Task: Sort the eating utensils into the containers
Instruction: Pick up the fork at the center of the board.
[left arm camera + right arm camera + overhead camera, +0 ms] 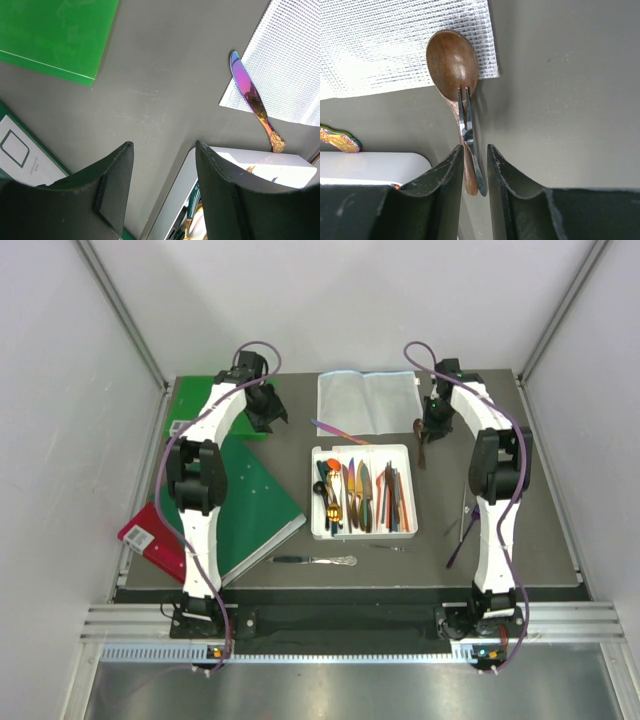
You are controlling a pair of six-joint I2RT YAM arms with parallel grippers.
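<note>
My right gripper (pixel 475 147) (pixel 432 428) is still slightly open at the handle ends of a brown wooden spoon (pixel 451 62) and a dark fork (pixel 468 132) lying side by side. The spoon's bowl overlaps the corner of a mesh sheet (pixel 395 45). The white compartment tray (pixel 363 449) holds several utensils of different colours. My left gripper (pixel 162 145) (pixel 265 418) hangs open over bare table near the tray's corner (pixel 260 165), holding nothing. An iridescent knife (pixel 250 97) (pixel 335 430) lies between sheet and tray. A silver knife (pixel 315 561) lies in front of the tray.
Green books (pixel 250 490) and a red one (pixel 150 535) lie under the left arm. The mesh sheet (pixel 365 400) lies behind the tray. More slim utensils (pixel 465 520) lie beside the right arm, and a small dark piece (pixel 385 547) sits just below the tray.
</note>
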